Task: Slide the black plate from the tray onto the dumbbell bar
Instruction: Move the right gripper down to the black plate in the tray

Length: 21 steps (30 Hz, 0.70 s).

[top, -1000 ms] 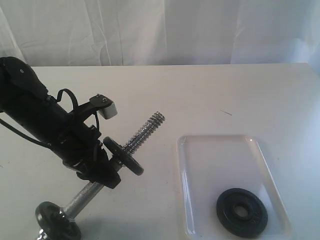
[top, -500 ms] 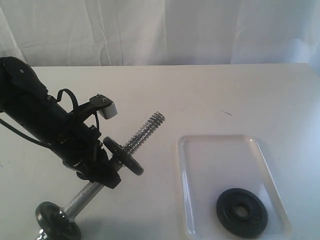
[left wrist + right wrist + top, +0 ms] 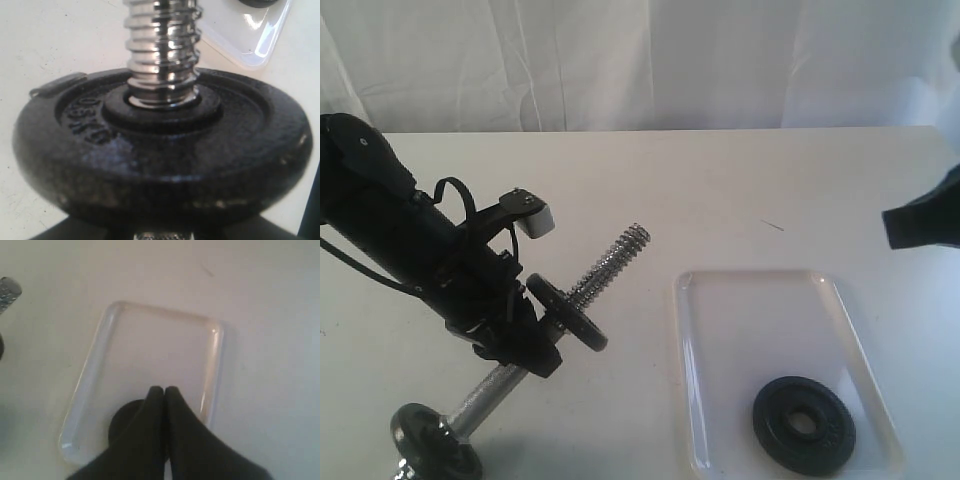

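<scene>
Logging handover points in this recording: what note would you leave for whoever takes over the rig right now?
Left gripper: closed on the dumbbell bar, holding it tilted with the threaded end free. Two mounted discs already sit on it.
Right gripper: shut, empty, in the air near the tray.
The black plate lies flat in the tray, not gripped.
Done: bar presented.
Left: open the right gripper, pick up the black plate, slide it onto the threaded end.
</scene>
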Available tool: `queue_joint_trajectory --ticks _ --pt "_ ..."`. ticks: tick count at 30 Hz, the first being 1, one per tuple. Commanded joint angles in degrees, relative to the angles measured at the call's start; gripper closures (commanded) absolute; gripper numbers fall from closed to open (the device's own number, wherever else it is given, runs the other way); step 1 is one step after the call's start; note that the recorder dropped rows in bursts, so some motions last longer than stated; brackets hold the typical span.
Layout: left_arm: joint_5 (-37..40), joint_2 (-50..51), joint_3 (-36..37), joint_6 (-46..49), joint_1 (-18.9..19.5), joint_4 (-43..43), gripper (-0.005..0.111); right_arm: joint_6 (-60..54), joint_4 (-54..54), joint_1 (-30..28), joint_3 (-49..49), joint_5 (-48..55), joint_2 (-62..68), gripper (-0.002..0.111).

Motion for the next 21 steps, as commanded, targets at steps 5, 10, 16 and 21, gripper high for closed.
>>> queue_joint_trajectory --ticks 5,10,16,21 --pt "5.31 -3.11 -1.14 0.12 -0.05 -7.53 0.107 -3.47 1.68 6.63 -7.24 -1.78 10.41 0.108" --pt "5.42 -3.11 -1.14 0.12 -0.05 -7.53 0.107 -3.43 -1.63 10.97 -7.36 -0.64 18.87 0.108" --pt "5.42 -3.11 -1.14 0.12 -0.05 -7.53 0.107 2.99 -6.71 14.85 -6.92 2.35 26.06 0.097" --pt "5.42 -3.11 -1.14 0.12 -0.05 -7.53 0.107 3.09 -8.08 15.08 -4.04 2.55 30.16 0.048"
